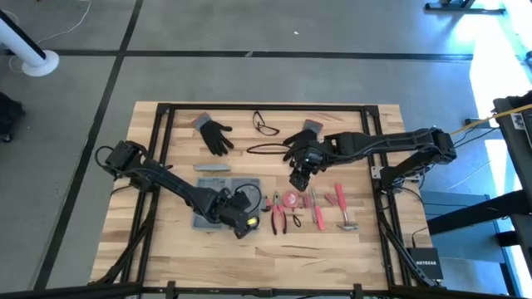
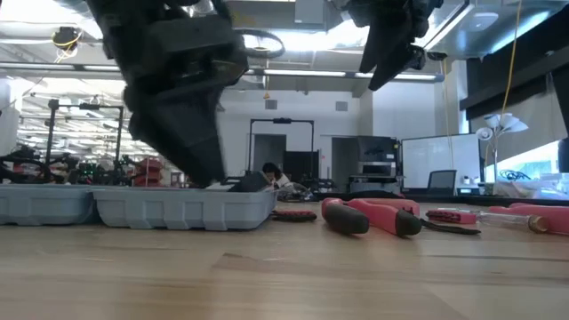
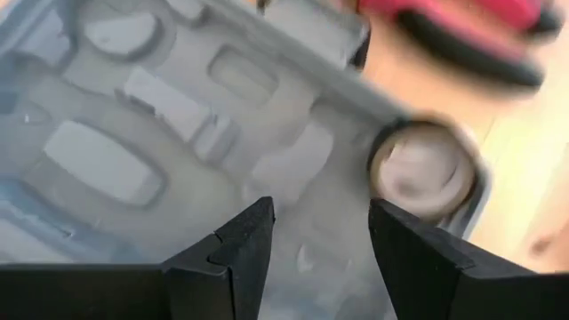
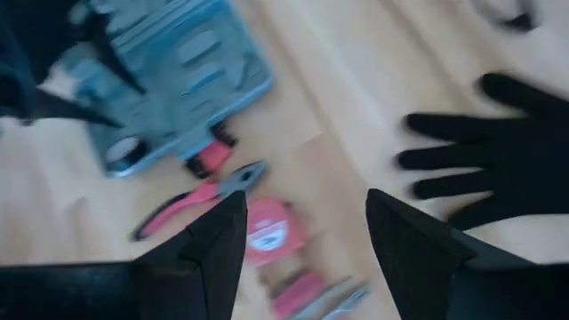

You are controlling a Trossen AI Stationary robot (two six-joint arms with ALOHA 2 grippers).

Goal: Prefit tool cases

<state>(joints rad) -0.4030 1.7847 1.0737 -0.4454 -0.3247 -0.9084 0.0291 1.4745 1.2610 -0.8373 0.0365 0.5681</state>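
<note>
progress looks early: the case [image 1: 224,202] lies open on the near-left part of the table [image 1: 357,241], and in the left wrist view its moulded recesses show bare except for one round pale thing [image 3: 420,171] sitting in a corner pocket, which i cannot identify. the pink-handled tools are all outside it, so by my judgement most of the fitting is left to do.

going left to right: a slim grey bar [image 1: 214,167] lies just beyond the case; the left gripper [image 1: 242,221] hangs low over the case's right near corner, fingers apart with nothing between them, the grey tray floor showing through the gap. the case sits directly under these fingers; whether they touch it i cannot tell.

just right of the case lie pliers [image 1: 278,212], then a pink tape measure [image 1: 292,200], then more pink tools and a hammer [image 1: 344,212] farther right.

the right gripper [image 1: 298,177] hovers above the table beyond the tape measure, near a black glove [image 1: 301,143], fingers spread and empty. the case is well to its left and nearer the table's front edge, apart from it. a second glove [image 1: 216,134] and glasses [image 1: 265,125] lie at the far side.
</note>
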